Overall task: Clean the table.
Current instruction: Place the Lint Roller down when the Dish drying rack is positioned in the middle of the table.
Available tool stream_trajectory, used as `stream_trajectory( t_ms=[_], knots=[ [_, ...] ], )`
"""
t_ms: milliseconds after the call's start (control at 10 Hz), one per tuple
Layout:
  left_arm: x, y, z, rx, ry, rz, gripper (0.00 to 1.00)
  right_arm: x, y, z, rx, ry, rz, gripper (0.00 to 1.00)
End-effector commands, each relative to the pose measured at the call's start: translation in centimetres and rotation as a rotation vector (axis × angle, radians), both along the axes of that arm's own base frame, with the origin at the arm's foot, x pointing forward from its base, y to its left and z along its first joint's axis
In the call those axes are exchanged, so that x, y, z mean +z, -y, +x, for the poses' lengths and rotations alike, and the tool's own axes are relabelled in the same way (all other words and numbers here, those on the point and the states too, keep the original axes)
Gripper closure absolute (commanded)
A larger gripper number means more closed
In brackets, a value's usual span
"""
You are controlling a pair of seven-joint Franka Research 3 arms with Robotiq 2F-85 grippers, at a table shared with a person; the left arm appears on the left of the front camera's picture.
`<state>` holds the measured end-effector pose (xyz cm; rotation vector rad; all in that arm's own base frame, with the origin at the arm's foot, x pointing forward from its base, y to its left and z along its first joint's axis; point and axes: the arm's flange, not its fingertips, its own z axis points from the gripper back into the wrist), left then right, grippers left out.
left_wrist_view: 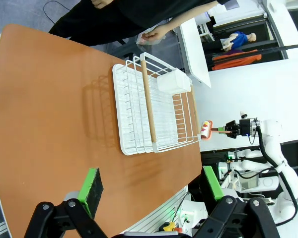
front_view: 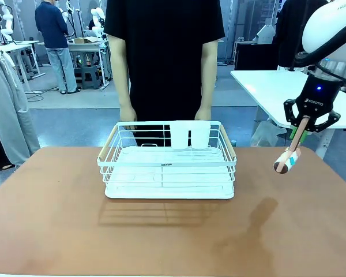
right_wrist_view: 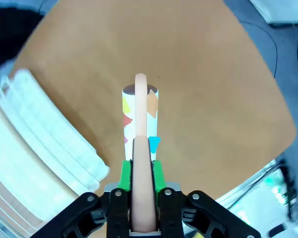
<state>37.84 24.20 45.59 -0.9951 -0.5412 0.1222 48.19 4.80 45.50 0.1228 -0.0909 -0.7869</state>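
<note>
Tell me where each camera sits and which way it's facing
Front view: between the arms, facing across the table at the person; right gripper holds a wooden-handled tool.
Left wrist view: on the left arm, high above the table, facing down; left gripper open.
Right wrist view: on the right arm, facing down along the tool onto the table.
Shared: all show the white wire rack.

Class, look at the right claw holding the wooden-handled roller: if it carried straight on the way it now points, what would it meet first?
Probably the bare table. The right claw points down its lint roller at open tabletop, with the white rack off to one side; the claw is well above the table.
</note>
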Motion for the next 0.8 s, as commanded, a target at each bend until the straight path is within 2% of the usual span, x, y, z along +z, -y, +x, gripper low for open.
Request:
stream_trajectory(
  t_ms=[0,100,400,500,700],
  knots=[
    [0.1,-0.1,-0.1,-0.002,0.014,-0.016,0.00,-1.7,-0.3,2.2,-0.694,0.170,0.043,0.79],
    [0.1,-0.1,-0.1,-0.002,0.014,-0.016,0.00,-2.4,-0.2,2.3,-0.737,0.191,0.042,0.79],
    [0.1,-0.1,-0.1,-0.002,0.014,-0.016,0.00,-3.7,0.3,2.4,-0.906,0.323,0.147,0.79],
    [0.1,-0.1,-0.1,-0.002,0.014,-0.016,0.00,-4.7,0.3,2.2,-0.926,0.358,0.145,0.79],
    [0.1,-0.1,-0.1,-0.002,0.014,-0.016,0.00,-6.5,0.7,1.8,-0.904,0.382,0.205,0.79]
  ],
)
